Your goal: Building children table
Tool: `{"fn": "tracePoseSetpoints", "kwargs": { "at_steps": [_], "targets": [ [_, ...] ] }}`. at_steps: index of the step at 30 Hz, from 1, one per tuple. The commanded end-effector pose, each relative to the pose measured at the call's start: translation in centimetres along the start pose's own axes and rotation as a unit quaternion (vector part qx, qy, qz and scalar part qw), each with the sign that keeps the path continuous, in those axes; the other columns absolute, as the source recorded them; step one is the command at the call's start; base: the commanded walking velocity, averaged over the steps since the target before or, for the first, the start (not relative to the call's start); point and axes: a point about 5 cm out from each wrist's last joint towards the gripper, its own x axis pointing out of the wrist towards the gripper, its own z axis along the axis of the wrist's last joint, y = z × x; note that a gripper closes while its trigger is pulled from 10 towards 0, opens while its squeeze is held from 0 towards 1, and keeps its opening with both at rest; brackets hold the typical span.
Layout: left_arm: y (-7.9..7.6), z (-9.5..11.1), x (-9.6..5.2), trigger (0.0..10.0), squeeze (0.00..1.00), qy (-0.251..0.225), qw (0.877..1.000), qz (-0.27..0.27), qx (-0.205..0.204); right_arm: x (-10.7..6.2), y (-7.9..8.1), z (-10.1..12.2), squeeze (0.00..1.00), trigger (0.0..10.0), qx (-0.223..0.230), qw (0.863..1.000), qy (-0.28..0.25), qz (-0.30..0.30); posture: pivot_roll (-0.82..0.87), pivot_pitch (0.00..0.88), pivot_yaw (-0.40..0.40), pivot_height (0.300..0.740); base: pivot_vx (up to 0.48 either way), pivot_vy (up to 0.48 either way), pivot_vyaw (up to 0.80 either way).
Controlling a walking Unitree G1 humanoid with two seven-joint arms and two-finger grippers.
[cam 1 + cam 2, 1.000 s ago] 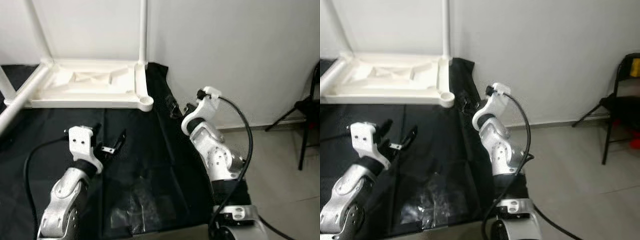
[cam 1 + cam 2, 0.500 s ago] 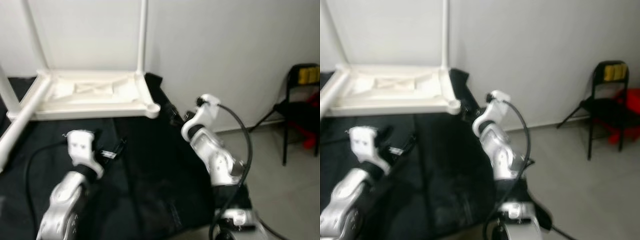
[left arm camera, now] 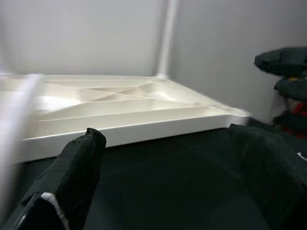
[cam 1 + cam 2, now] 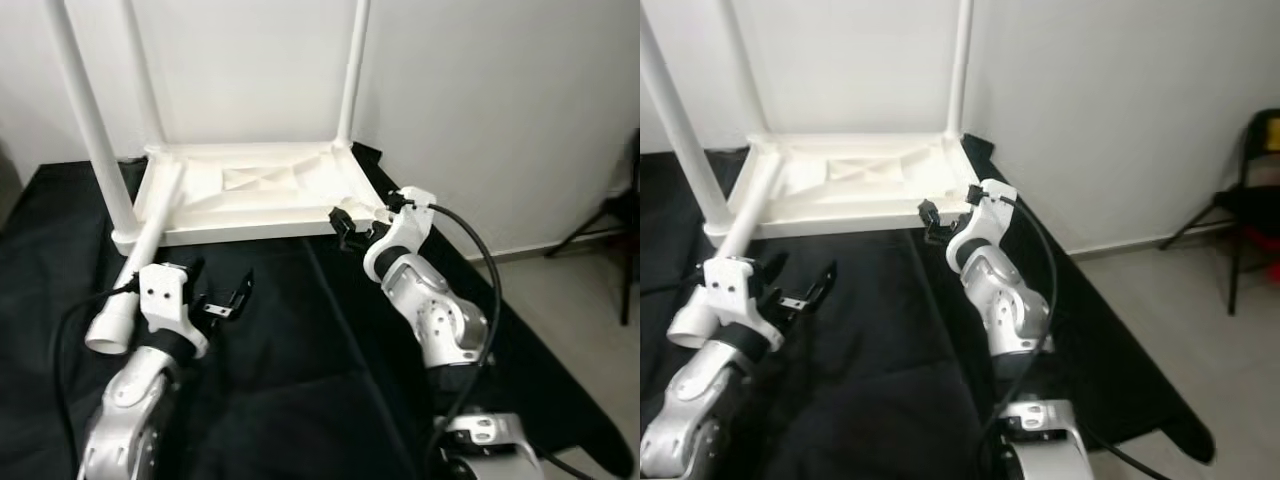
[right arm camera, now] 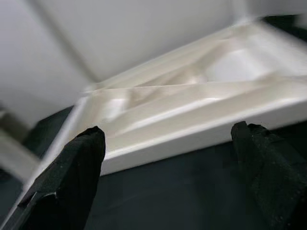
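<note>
A black cloth (image 4: 300, 390) covered the surface in front of the robot, running back to a pale wall (image 4: 480, 100). On the far part of the cloth lay the white children's table (image 4: 250, 190), turned upside down with its ribbed underside facing up. Three white legs (image 4: 88, 120) stood upright from its corners, two at the back by the wall and one at the near left corner. A fourth, loose leg (image 4: 135, 275) lay slanted across the cloth, its upper end resting on the table's underside close to the far left corner and its open lower end close beside the left arm. At the right edge of the head views stood a dark folding chair (image 4: 1250, 200) on the grey floor (image 4: 1180, 330).

The right pincer (image 4: 342, 228) hovered just at the table's near right corner, its fingers spread apart and empty; its wrist view looked between the two black fingers (image 5: 72, 167) at the table's edge. The left pincer (image 4: 222, 290) hung above the cloth, short of the table's near edge, likewise released and holding nothing, with both fingers (image 3: 76, 167) wide apart in its wrist view.
</note>
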Motion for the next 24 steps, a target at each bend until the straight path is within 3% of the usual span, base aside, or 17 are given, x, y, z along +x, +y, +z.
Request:
{"fn": "tracePoseSetpoints", "kwargs": {
  "at_steps": [1, 4, 8, 12, 17, 18, 19, 20, 22, 23, 24],
  "targets": [
    [0.6, 0.1, -0.3, 10.0, 0.0, 0.002, 1.0, 0.012, 0.008, 0.1, 0.8, -0.4, 0.0, 10.0, 0.012, 1.0, 0.003, 0.015, 0.08, 0.0, -0.089, 0.74, 0.0, 0.48, 0.8],
    [0.7, 0.2, -0.3, 10.0, 0.0, -0.001, 1.0, 0.014, 0.008, 0.2, 0.7, -0.2, 0.0, 10.0, -0.015, 1.0, 0.01, 0.017, 0.08, 0.0, -0.089, 0.74, 0.0, 0.48, 0.53],
    [0.7, 0.2, -0.3, 10.0, 0.0, -0.001, 1.0, 0.014, 0.007, 0.2, 0.6, -0.3, 0.0, 10.0, 0.011, 1.0, 0.011, 0.007, 0.08, 0.0, -0.089, 0.74, 0.0, 0.48, 0.8],
    [0.6, 0.2, -0.3, 10.0, 0.0, -0.002, 1.0, 0.013, 0.008, 0.3, 0.2, -0.4, 0.0, 10.0, 0.023, 1.0, 0.014, -0.009, 0.08, 0.0, -0.087, 0.74, 0.0, 0.393, 0.0],
    [0.6, 0.2, -0.3, 10.0, 0.0, -0.003, 1.0, 0.011, 0.009, 0.3, -0.5, 0.0, 0.0, 10.0, 0.045, 0.998, 0.014, -0.046, 0.08, 0.0, -0.087, 0.74, 0.0, 0.0, 0.0],
    [0.6, 0.1, -0.4, 10.0, 0.0, 0.001, 1.0, 0.005, 0.014, 0.4, -1.1, 1.1, 0.0, 10.0, 0.042, 0.995, 0.0, -0.09, 0.08, 0.0, -0.088, 0.74, 0.0, 0.0, 0.0],
    [0.6, 0.1, -0.4, 10.0, 0.0, 0.001, 1.0, 0.005, 0.014, 0.4, -1.1, 1.1, 0.0, 10.0, 0.042, 0.995, 0.0, -0.09, 0.08, 0.0, -0.088, 0.74, 0.0, 0.0, 0.0],
    [0.6, 0.0, -0.4, 10.0, 0.0, 0.003, 1.0, 0.004, 0.015, 0.3, -1.2, 1.7, 0.0, 10.0, 0.035, 0.994, -0.008, -0.104, 0.08, 0.0, -0.088, 0.74, 0.0, 0.0, 0.0],
    [0.6, -0.1, -0.4, 10.0, 0.0, 0.005, 1.0, 0.003, 0.014, 0.1, -1.4, 2.8, 0.0, 10.0, -0.025, 0.988, -0.022, -0.149, 0.08, 0.0, -0.087, 0.74, 0.0, 0.0, 0.0],
    [0.6, -0.1, -0.4, 10.0, 0.0, 0.005, 1.0, 0.003, 0.014, 0.1, -1.4, 2.8, 0.0, 10.0, -0.025, 0.988, -0.022, -0.149, 0.08, 0.0, -0.087, 0.74, 0.0, 0.0, 0.0],
    [0.5, -0.1, -0.4, 10.0, 0.0, 0.007, 1.0, 0.003, 0.013, 0.0, -1.9, 3.3, 0.0, 10.0, -0.074, 0.977, -0.024, -0.196, 0.08, 0.0, -0.087, 0.74, 0.0, 0.0, 0.0]
  ]
}}
